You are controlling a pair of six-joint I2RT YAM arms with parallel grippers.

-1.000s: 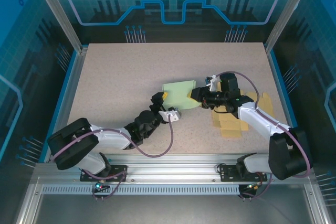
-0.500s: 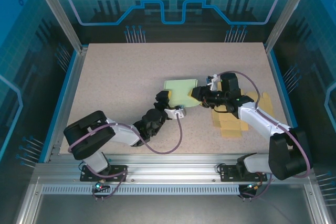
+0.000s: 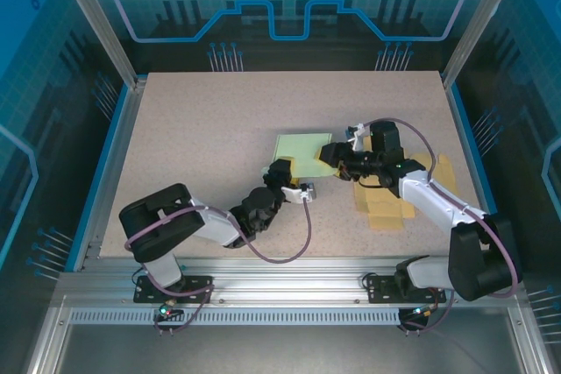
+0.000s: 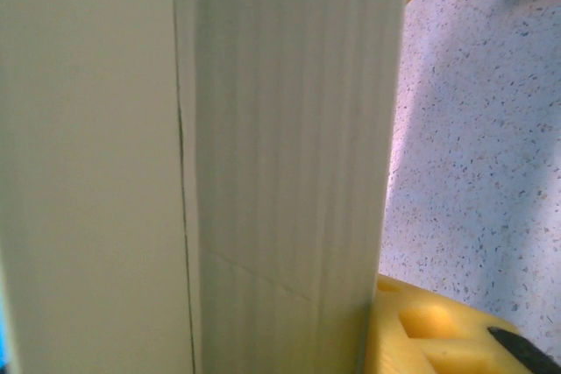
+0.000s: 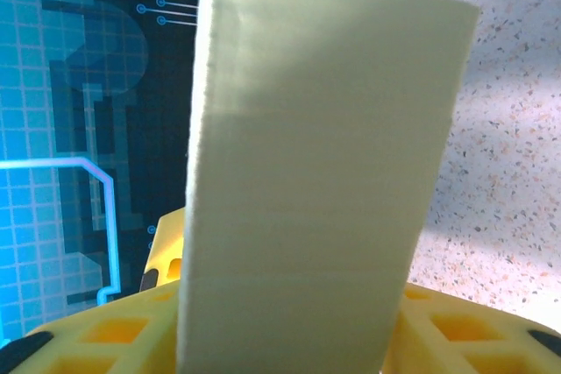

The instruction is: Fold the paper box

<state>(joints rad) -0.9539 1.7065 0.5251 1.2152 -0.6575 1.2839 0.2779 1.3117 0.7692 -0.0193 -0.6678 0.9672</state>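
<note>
Left arm (image 3: 210, 221) stretches low across the desk (image 3: 193, 129), and the left jaws are at the near-left corner of the pale green paper box (image 3: 302, 148). One yellow fingertip (image 4: 421, 330) touches its edge; gripping or not, I can't tell. The box is up in the air above mid-desk. At its right edge the right jaws straddle the panel, pads (image 5: 473, 339) close on both sides. Pinching or loose, can't tell. Flat tan cardboard (image 3: 386, 208) lies under the right arm (image 3: 434, 199).
</note>
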